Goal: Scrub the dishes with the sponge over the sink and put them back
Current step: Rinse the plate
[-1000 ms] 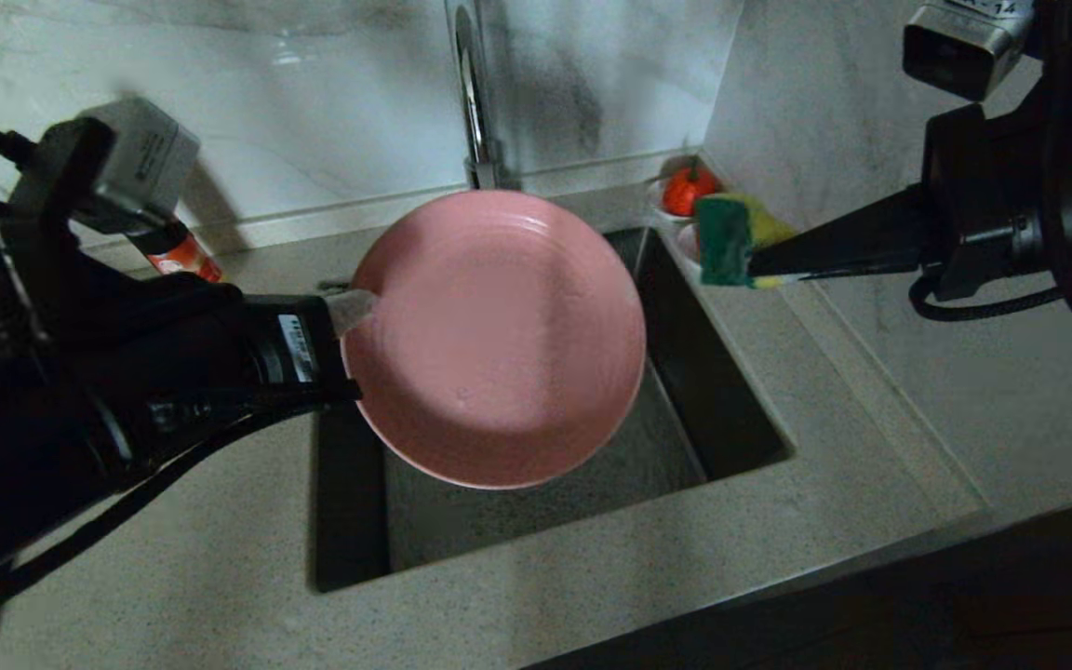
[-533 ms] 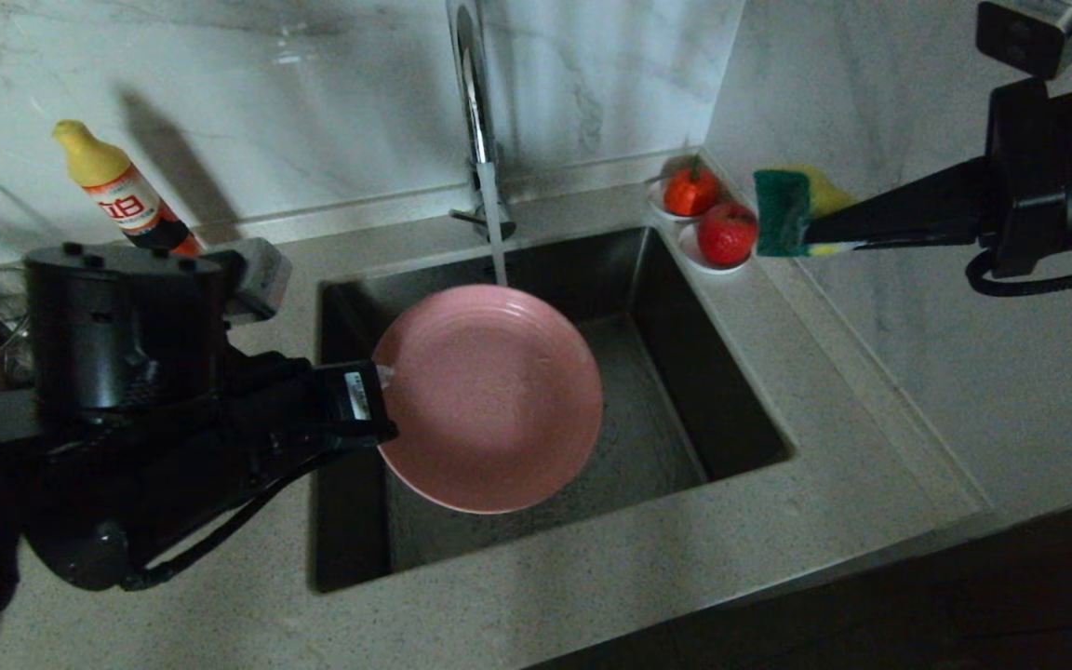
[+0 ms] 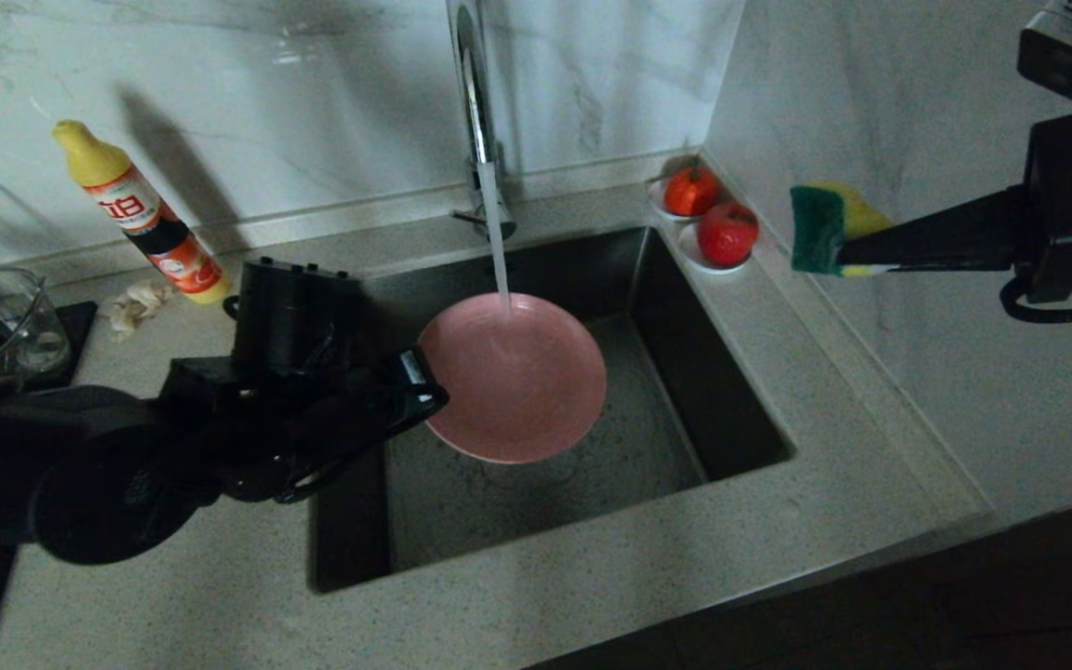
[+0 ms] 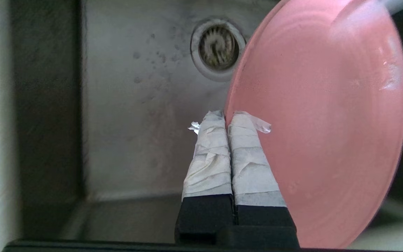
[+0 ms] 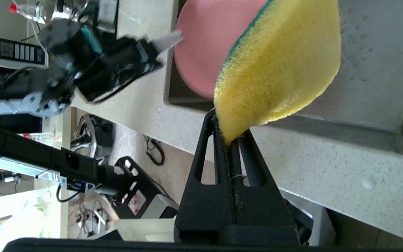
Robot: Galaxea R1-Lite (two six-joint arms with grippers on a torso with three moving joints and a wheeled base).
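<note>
Here my left claw [image 4: 226, 120] is clamped on the plate's [image 3: 517, 381] rim, holding it tilted over the sink [image 3: 713, 372] under the tap's [image 3: 473, 102] stream. My right claw [image 3: 848, 256] pinches the sponge [image 3: 824, 233] above the bench [image 3: 917, 391], right of the sink.

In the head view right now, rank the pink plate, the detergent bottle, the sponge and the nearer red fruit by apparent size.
1. pink plate
2. detergent bottle
3. sponge
4. red fruit
</note>
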